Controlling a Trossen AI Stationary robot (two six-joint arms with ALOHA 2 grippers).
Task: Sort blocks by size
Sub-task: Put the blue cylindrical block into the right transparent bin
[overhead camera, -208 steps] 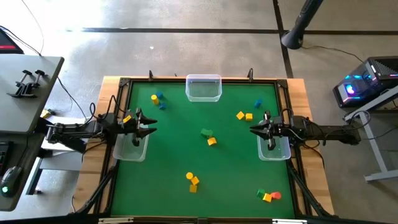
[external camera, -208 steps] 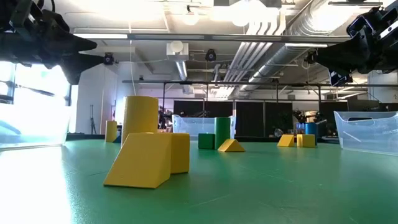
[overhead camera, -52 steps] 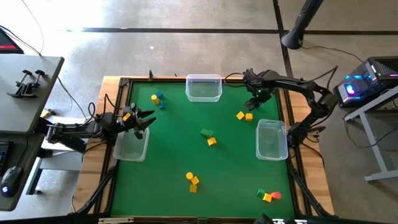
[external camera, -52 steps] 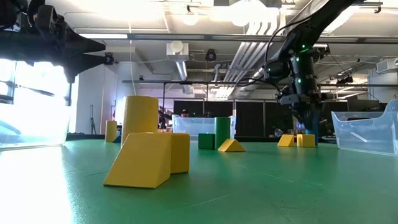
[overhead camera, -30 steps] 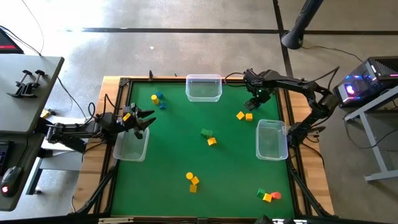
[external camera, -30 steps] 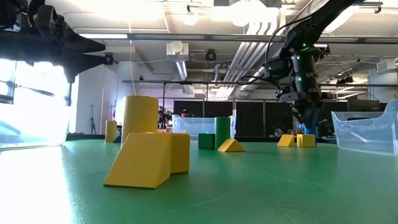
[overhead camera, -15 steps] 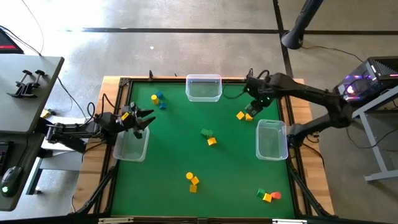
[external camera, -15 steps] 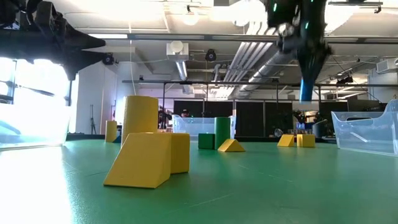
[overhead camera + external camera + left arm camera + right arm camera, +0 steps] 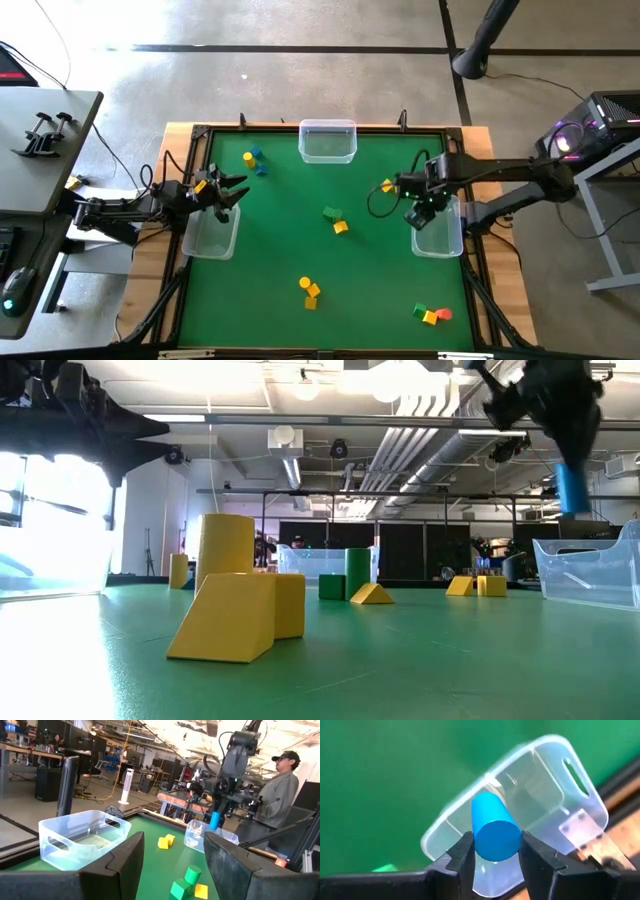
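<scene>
Small coloured blocks lie scattered on the green mat: yellow and blue ones (image 9: 252,160) at the far left, a green and yellow pair (image 9: 335,220) in the middle, yellow ones (image 9: 309,290) toward the near edge. My right gripper (image 9: 420,215) points down over the far left corner of the right clear bin (image 9: 445,238), shut on a blue cylinder (image 9: 490,817), also seen in the low view as the blue cylinder (image 9: 573,485). My left gripper (image 9: 235,195) hovers level and open at the table's left, over the left bin (image 9: 208,238), with nothing between its fingers. My right gripper pinches the blue cylinder's round side (image 9: 479,836) near its upper end between the two fingers (image 9: 462,857). The fingers come from above, pointing down, along the cylinder. The cylinder hangs upright below them, lifted clear, above the right bin.
A third clear bin (image 9: 327,140) stands at the middle of the far edge. A yellow block (image 9: 387,186) lies just left of my right arm. Green, yellow and red blocks (image 9: 431,315) cluster at the near right corner. A person (image 9: 280,795) stands beyond the table's right side.
My right gripper has lifted the blue cylinder off the mat near the far right corner and carried it up and toward the near edge, to above the right bin, turning about its own axis on the way. The cylinder stays upright in the fingers.
</scene>
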